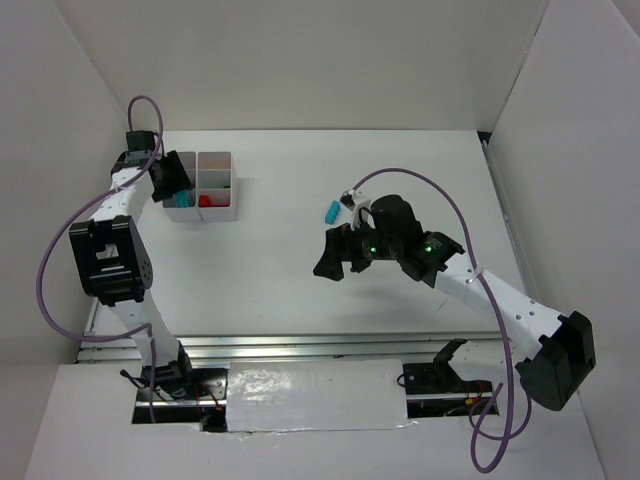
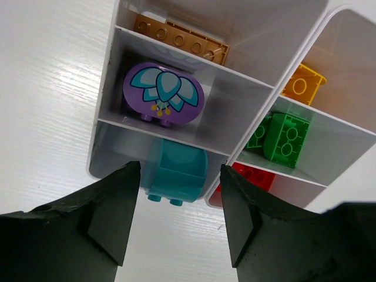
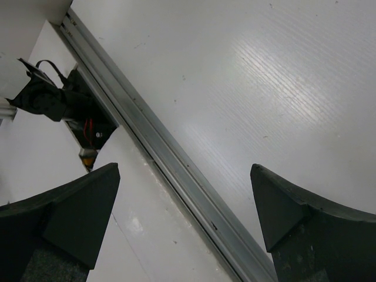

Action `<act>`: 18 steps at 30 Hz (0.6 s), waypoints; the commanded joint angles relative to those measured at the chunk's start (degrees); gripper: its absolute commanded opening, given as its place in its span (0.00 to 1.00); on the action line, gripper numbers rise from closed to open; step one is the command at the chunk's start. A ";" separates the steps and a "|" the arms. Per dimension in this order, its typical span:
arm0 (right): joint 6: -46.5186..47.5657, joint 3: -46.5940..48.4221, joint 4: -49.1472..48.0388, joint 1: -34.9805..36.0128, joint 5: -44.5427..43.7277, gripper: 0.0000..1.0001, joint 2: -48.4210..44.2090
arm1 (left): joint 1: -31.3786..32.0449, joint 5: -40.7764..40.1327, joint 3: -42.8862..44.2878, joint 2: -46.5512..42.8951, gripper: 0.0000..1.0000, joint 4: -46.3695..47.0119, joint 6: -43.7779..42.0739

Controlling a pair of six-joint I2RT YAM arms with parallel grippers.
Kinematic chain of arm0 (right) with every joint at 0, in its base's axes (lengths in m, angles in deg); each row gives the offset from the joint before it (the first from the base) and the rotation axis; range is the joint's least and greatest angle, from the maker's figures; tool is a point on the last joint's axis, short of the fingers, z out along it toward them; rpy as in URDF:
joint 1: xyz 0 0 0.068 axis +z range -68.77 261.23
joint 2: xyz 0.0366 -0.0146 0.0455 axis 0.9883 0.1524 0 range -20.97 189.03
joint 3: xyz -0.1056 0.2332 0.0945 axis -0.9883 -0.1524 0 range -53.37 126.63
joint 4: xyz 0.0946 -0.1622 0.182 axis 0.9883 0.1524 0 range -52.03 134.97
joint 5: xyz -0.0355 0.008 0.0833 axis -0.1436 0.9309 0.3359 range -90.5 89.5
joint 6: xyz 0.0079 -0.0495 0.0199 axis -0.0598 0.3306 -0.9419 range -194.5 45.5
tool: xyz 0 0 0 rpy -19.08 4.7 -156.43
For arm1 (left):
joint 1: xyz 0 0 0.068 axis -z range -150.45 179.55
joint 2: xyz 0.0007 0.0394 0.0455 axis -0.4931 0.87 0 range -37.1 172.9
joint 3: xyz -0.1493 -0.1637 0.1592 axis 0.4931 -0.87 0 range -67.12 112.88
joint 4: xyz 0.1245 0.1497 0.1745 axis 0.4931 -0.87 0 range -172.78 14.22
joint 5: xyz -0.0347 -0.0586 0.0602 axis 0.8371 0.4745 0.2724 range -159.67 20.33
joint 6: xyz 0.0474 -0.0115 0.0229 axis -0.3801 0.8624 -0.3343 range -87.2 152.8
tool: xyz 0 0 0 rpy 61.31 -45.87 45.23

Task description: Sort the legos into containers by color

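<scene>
Now, left gripper (image 2: pixel 178 188) fingers half-spread, gripping nothing, the teal lego (image 2: pixel 176 167) lying between them with gaps either side, in the tray (image 2: pixel 104 126) compartment nearest the fingertips; risk: a skewed lift clips lego or wall and tips it out; right gripper (image 3: pixel 185 176) wide, empty.

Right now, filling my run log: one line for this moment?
left gripper: open, straddling teal lego in tray | right gripper: open, empty
</scene>
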 commanded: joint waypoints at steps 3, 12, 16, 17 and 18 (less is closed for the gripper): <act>0.96 1.47 0.00 -0.16 0.95 1.00 -1.64 | -0.03 0.69 0.48 1.04 0.68 1.59 -1.55; 1.05 2.17 0.26 -0.16 0.77 1.00 -1.02 | 0.06 -0.90 0.48 1.05 0.61 0.71 -1.72; 1.05 2.26 0.17 -0.16 0.68 1.00 -0.93 | -0.03 -0.99 0.48 0.34 0.46 1.24 -1.99; 1.05 2.26 0.17 -0.16 0.68 1.00 -0.85 | -0.03 -0.99 0.83 0.52 0.43 0.89 -1.99; 1.05 2.26 0.09 -0.16 0.68 1.00 -0.76 | -0.03 -0.64 1.35 0.69 0.40 0.28 -2.07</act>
